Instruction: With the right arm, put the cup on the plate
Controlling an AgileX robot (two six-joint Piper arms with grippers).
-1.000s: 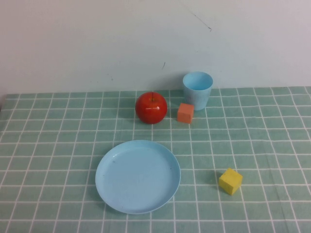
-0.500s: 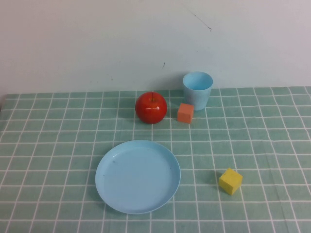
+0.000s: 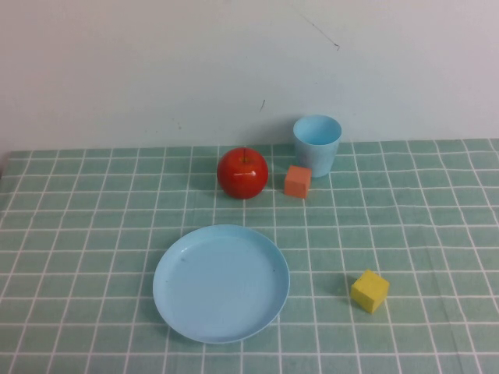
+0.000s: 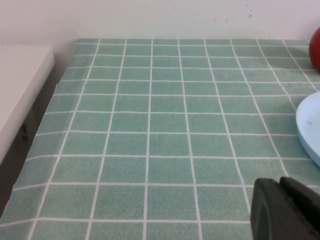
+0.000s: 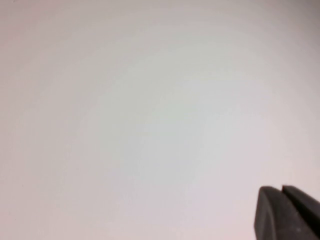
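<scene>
On the counter (image 3: 93, 234), with its green checked cloth, the cup (image 3: 317, 144) stands upright at the far side, close to the white wall. Its mouth faces up, and I cannot see anything inside it. An orange block (image 3: 297, 181) sits just in front of the cup, touching or almost touching its base, and a red apple (image 3: 242, 173) rests to the left of that block. Nearer to me lies the plate (image 3: 221, 283), flat on the cloth, with nothing on it. A yellow block (image 3: 369, 291) lies to the right of the plate, apart from it.

Neither arm shows in the high view. My left end effector (image 4: 286, 210) is held a little above the counter's height at the left side, away from the plate's rim, and its dark fingers are pressed together. My right end effector (image 5: 286, 212) points at a plain pale surface, fingers also pressed together, holding nothing.
</scene>
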